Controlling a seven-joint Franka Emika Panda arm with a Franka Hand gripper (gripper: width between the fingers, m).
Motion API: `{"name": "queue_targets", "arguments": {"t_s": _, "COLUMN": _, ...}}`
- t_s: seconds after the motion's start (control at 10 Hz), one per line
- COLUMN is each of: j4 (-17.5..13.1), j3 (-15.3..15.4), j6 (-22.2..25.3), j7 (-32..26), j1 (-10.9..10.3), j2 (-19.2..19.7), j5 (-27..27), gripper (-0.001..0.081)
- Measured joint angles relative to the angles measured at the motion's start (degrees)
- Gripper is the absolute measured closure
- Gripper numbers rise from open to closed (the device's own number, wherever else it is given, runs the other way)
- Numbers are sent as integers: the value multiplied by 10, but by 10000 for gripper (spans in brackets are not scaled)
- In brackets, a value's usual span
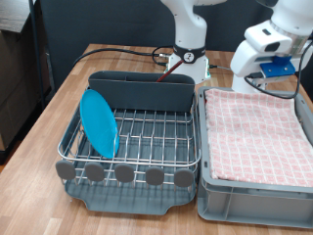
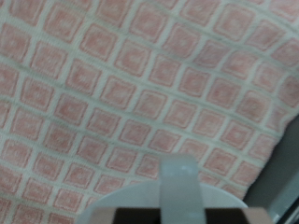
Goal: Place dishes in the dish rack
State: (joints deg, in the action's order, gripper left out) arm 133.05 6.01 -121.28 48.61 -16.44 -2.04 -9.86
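Observation:
The dark-grey dish rack with its silver wire grid stands at the exterior view's left. The bright-blue plate stands on edge in the rack's left side. My gripper hangs over the far edge of the grey crate, above the pink checkered cloth. The cloth fills the wrist view. In that view the pale handle of the white mug shows between my fingers, in front of the mug's rounded body. The wooden spoon is not clearly in view.
The grey crate with the cloth stands right beside the rack, at the exterior view's right. The robot base and black cables lie behind the rack. The wooden table is bare at the left.

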Motion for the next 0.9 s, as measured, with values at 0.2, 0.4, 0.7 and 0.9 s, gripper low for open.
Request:
{"name": "queue_targets", "arguments": {"t_s": 0.2, "j4": -6, "j3": -7, "j6": -5, "j7": 40, "j1": 6, "j2": -21, "j5": -27, "gripper": 734}}
{"name": "queue_targets", "arguments": {"t_s": 0.4, "j4": -7, "j3": -9, "j6": -9, "j7": 31, "j1": 6, "j2": -16, "j5": -48, "gripper": 734}}
{"name": "queue_targets", "arguments": {"t_s": 0.7, "j4": -26, "j3": -33, "j6": -38, "j7": 13, "j1": 17, "j2": -5, "j5": -92, "gripper": 734}}
{"name": "queue_targets", "arguments": {"t_s": 0.9, "j4": -47, "j3": -51, "j6": -66, "j7": 5, "j1": 27, "j2": 7, "j5": -92, "gripper": 734}}
